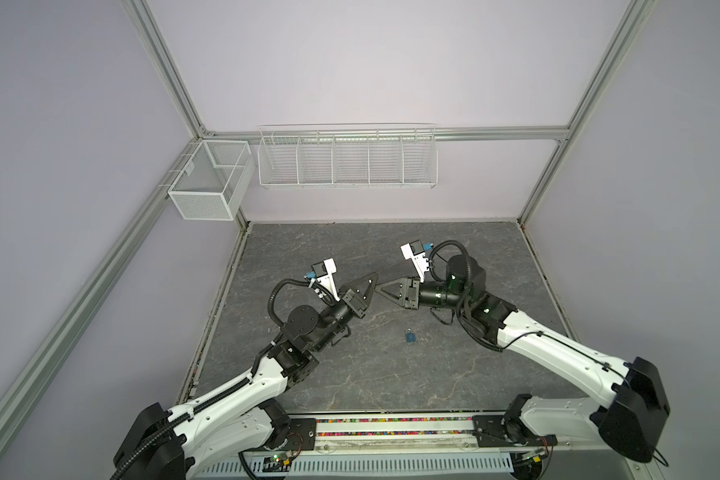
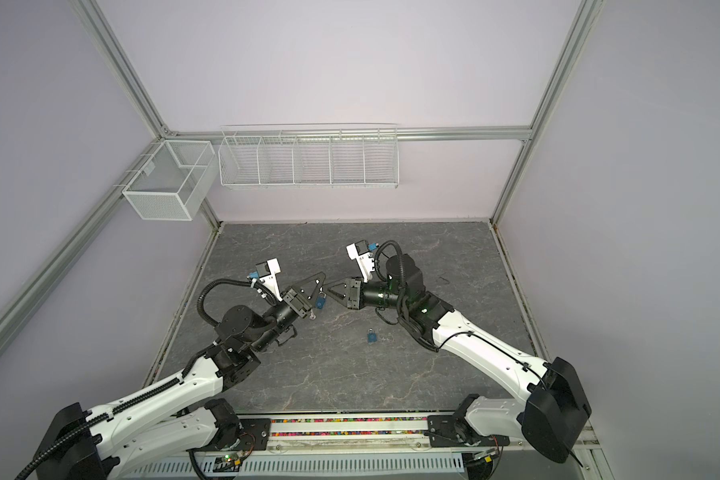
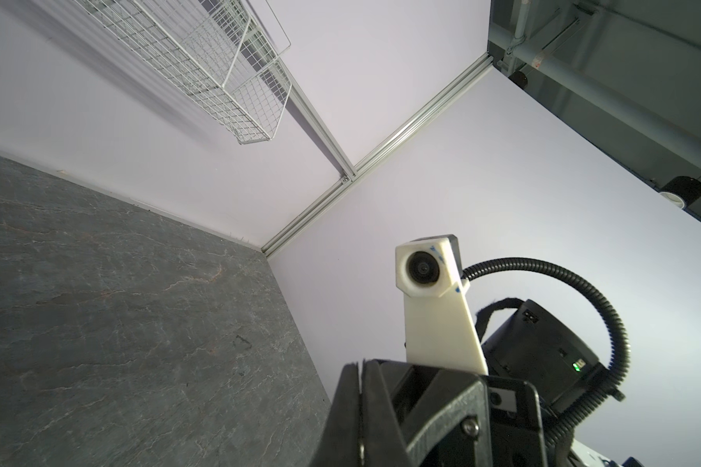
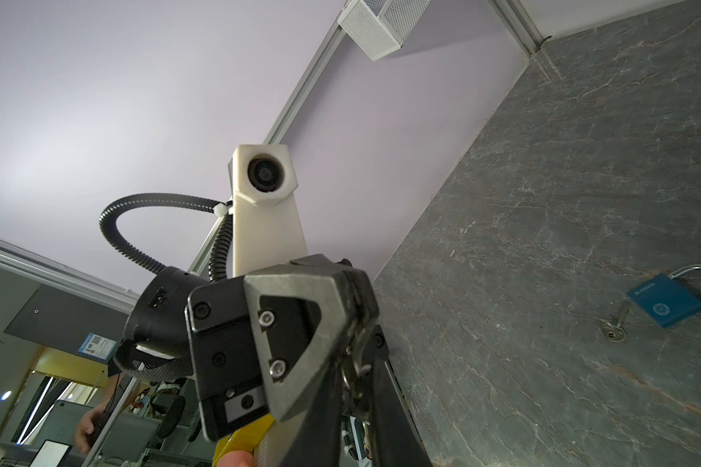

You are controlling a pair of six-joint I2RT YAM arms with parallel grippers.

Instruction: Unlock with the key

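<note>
1. Two tools meet tip to tip above the grey bench (image 2: pixel 350 374), at the centre of both top views: the left tool (image 2: pixel 323 275) and the right tool (image 2: pixel 330 286).
2. The left tool is closed. The right tool's fingers are drawn close, but it cannot be told whether they grip anything. A small metal piece (image 4: pixel 353 378) shows where the tips meet and cannot be identified.
3. A blue padlock (image 2: pixel 320 303) lies on the bench just below the left tool in a top view, partly hidden by it.
4. A silver key (image 2: pixel 312 316) sits at that padlock's base. The long axis runs from the key at lower left to the shackle at upper right. Whether the key is inserted cannot be told.
5. A second padlock (image 2: pixel 371 336) lies apart, to the lower right of both tools.
6. The left arm looks nearer the keyed padlock, so the key probably has to be reached from its lower-left end.
</note>
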